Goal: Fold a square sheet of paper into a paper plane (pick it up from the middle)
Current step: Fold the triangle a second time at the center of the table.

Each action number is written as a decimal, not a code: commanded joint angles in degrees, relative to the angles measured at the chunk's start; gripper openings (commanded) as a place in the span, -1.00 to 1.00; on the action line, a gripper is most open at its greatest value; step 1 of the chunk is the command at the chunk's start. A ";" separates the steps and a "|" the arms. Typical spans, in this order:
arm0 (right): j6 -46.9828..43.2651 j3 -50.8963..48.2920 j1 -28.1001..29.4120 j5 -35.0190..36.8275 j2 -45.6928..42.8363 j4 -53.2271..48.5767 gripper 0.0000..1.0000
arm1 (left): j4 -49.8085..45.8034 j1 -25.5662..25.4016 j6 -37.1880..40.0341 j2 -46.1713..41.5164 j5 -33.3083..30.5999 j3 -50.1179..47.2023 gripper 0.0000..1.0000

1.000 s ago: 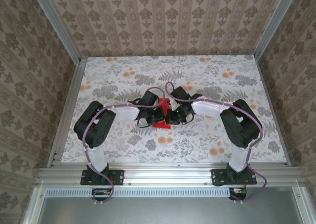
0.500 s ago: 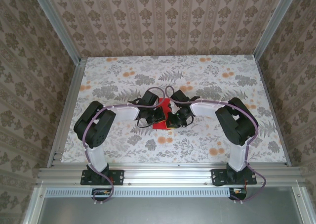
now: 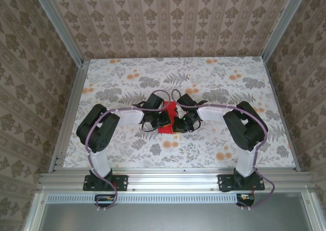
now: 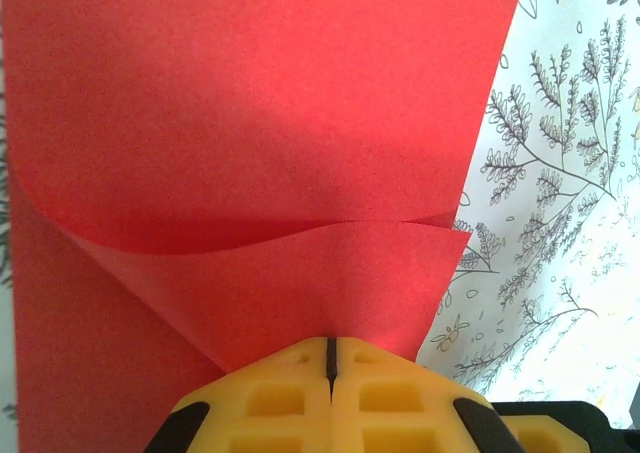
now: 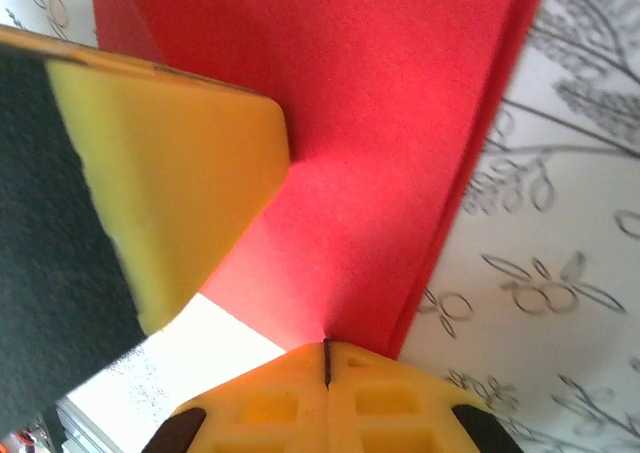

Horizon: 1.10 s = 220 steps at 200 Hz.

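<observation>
- From above, the left arm [image 3: 122,116] and the right arm [image 3: 219,111] are seen bent inward, so that their ends meet over the middle of the flowered table [image 3: 229,78].
- Red paper [image 3: 165,129] is seen between the two arm ends, near the table's centre. It is mostly covered by them from this height, and the jaws cannot be made out there.
- In the left wrist view, the left gripper [image 4: 328,345] is shown close up. Its yellow fingers are pressed together, with only a thin dark seam between them, and the paper is pinched at its near edge.
- In that same view a fold is revealed: a loose upper layer with a curved edge is laid across a flat layer beneath. The table is seen bare along the right.
- In the right wrist view, the right gripper [image 5: 326,348] is likewise shown pressed together, and the paper is pinched where a doubled edge runs down to the tips.
- A yellow finger [image 5: 170,193] with black backing, belonging to the other arm, is seen pressed against the paper on the left of that view.
</observation>
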 commanded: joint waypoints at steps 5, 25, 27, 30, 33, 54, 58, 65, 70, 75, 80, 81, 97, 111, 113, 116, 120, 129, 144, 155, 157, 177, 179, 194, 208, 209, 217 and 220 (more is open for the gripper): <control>0.26 -2.81 -1.29 1.84 -3.02 -4.80 -0.88 | -5.65 -0.29 0.25 3.69 -2.12 -1.28 -0.96; 1.02 -2.85 -1.44 -1.18 -5.11 -1.67 -0.87 | -5.66 -0.25 0.27 3.69 -2.12 -1.26 -0.96; 1.17 -2.83 -1.44 -1.74 -5.28 -0.99 -0.87 | -5.67 -0.25 0.32 3.69 -2.05 -1.29 -0.96; 1.34 -2.80 -1.44 -2.35 -5.50 -0.38 -0.87 | -5.67 -0.30 0.31 3.69 -1.99 -1.27 -0.96; 1.82 -2.85 -1.44 -3.24 -5.77 0.66 -0.86 | -5.70 -0.33 0.33 3.69 -2.01 -1.24 -0.96; 2.84 -1.58 -1.39 -5.28 -5.29 3.81 -0.85 | -5.69 -0.33 0.34 3.67 -2.04 -1.30 -0.96; 2.84 -1.19 -1.35 -5.32 -4.78 3.95 -0.85 | -5.65 -0.25 0.34 3.69 -2.07 -1.30 -0.96; 2.86 -0.56 -1.35 -5.44 -3.94 4.07 -0.85 | -5.62 -0.27 0.42 3.68 -1.94 -1.26 -0.96; 2.84 -0.25 -1.36 -5.60 -3.13 4.44 -0.85 | -5.61 -0.33 0.44 3.78 -1.94 -1.23 -0.96; 2.88 -0.01 -1.36 -5.71 -2.35 4.85 -0.85 | -5.61 -0.39 0.36 3.86 -1.90 -1.21 -0.96; 3.02 0.19 -1.35 -5.77 -1.66 5.14 -0.85 | -5.53 -0.39 0.41 3.82 -1.86 -1.18 -0.96; 3.02 0.25 -1.35 -5.78 -1.51 5.13 -0.85 | -5.53 -0.41 0.37 3.84 -1.85 -1.19 -0.96; 2.97 0.83 -1.35 -5.84 0.64 5.22 -0.85 | -5.51 -0.35 0.34 3.87 -1.77 -1.21 -0.96; 2.86 0.80 -1.42 -5.19 1.69 5.10 -0.86 | -5.61 -0.41 0.43 3.79 -1.77 -1.19 -0.96; 2.80 0.74 -1.43 -5.08 1.84 5.06 -0.86 | -5.61 -0.37 0.43 3.78 -1.77 -1.20 -0.96; 2.78 0.56 -1.48 -5.02 2.00 4.98 -0.86 | -5.61 -0.42 0.47 3.76 -1.77 -1.15 -0.96; 2.67 0.35 -1.52 -4.62 2.10 4.92 -0.86 | -5.61 -0.42 0.43 3.78 -1.77 -1.14 -0.96; 2.58 -0.31 -1.85 -4.14 2.29 4.67 -0.86 | -5.59 -0.38 0.45 3.69 -1.85 -1.12 -0.96; 2.48 -2.37 -2.81 -3.87 2.43 4.60 -0.86 | -5.71 -0.36 0.51 3.53 -1.82 -1.03 -0.96; 2.36 -3.76 -3.24 -3.80 2.36 4.52 -0.87 | -5.78 -0.25 0.67 3.35 -2.07 -0.90 -0.95; 2.24 -4.12 -3.42 -3.78 2.28 4.41 -0.87 | -5.79 -0.29 0.64 3.34 -2.11 -0.87 -0.95; 1.61 -5.90 -3.81 -3.78 2.35 3.25 -0.86 | -5.36 -0.07 0.68 2.95 -2.53 -0.86 -0.93; 1.50 -5.94 -3.81 -3.71 2.47 3.01 -0.87 | -5.29 -0.07 0.64 2.91 -2.62 -0.86 -0.93; 0.76 -6.32 -3.79 -3.24 2.86 1.53 -0.87 | -4.77 0.43 0.86 2.57 -2.98 -0.89 -0.91; 0.04 -6.55 -3.79 -2.87 3.10 0.37 -0.87 | -4.13 1.04 1.07 2.29 -3.34 -0.86 -0.90; -0.01 -6.55 -3.80 -2.84 3.11 0.33 -0.87 | -4.13 1.10 1.15 2.24 -3.39 -0.86 -0.89; -0.43 -6.74 -3.79 -2.82 3.27 -0.28 -0.87 | -3.83 1.52 1.29 2.15 -3.43 -0.92 -0.89; -0.55 -6.77 -3.81 -2.81 3.30 -0.49 -0.87 | -3.71 1.66 1.42 2.11 -3.44 -0.87 -0.89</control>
